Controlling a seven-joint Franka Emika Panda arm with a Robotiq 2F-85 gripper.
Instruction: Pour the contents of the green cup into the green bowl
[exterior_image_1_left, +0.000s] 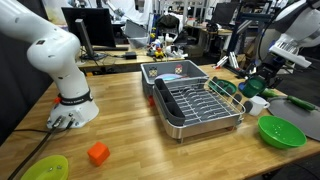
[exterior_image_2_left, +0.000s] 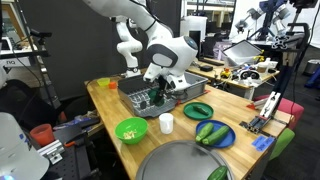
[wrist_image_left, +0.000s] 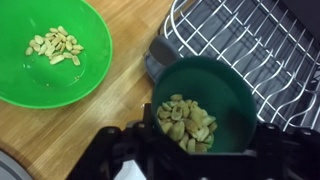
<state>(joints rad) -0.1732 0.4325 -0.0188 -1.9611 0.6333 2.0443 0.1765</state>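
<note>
The green cup (wrist_image_left: 205, 95), clenched in the jaws, is held between dish rack (wrist_image_left: 255, 40) and green bowl (wrist_image_left: 45, 88). Pouring is judged in hand: a shift over the bowl, then tipping, is required.

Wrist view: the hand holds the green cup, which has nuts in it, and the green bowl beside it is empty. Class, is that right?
No. The green bowl is not empty: the wrist view shows a small heap of pale nuts in it. The rest stands: the hand holds the green cup, with nuts in it, beside the bowl.
</note>
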